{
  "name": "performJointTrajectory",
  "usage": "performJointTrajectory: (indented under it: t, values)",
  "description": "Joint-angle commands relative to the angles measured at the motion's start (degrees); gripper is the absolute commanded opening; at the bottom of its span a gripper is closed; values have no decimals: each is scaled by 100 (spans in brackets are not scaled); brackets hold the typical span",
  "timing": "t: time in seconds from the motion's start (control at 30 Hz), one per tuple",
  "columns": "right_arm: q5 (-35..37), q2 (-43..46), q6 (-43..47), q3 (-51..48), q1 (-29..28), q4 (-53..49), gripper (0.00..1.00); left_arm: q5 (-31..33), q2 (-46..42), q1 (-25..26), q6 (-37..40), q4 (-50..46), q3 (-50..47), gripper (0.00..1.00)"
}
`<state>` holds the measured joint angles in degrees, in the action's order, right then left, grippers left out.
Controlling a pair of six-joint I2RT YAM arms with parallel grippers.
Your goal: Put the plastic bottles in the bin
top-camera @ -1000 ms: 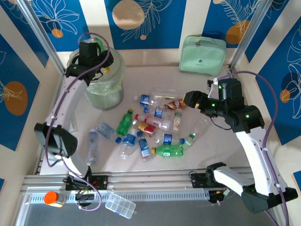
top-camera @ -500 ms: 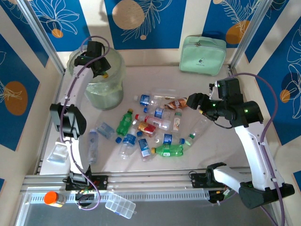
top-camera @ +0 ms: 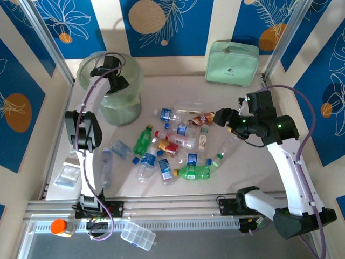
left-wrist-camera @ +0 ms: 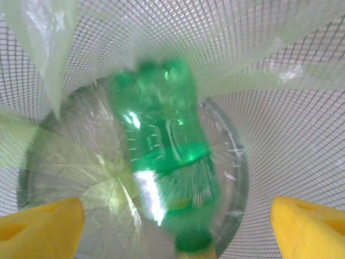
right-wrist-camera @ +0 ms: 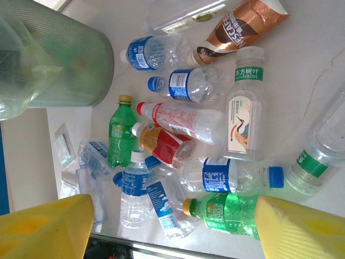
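Gleaming green bottle (left-wrist-camera: 161, 151) inside bin (left-wrist-camera: 285, 113)

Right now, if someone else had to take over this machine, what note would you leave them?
Left gripper: open, over the bin. A green bottle shows blurred inside the bin, free of the gripper.
Right gripper: open and empty, hovering at the far right edge of the pile.
Done: at least that one green bottle is in the bin.
Left: the other plastic bottles, a dozen or so, lie scattered on the table between the two arms.
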<state>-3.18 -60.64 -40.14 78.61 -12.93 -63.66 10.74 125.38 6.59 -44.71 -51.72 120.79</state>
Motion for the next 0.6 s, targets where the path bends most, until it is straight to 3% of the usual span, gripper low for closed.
performJointTrajectory:
  t: [0.0, 0.23, 0.4, 0.57]
  values:
    - [-92, 100, -64, -65, 44, 3, 79, 9, -32, -44, -48, -214, 210, 92]
    - [-211, 141, 23, 73, 82, 11, 79, -289, -346, -32, 68, -161, 212, 92]
    - [-149, 89, 209, 423, -64, -19, 79, -362, -1047, 75, 215, -122, 105, 93]
    - [895, -84, 655, 811, -1257, -315, 79, -263, -2088, 366, 695, 74, -585, 93]
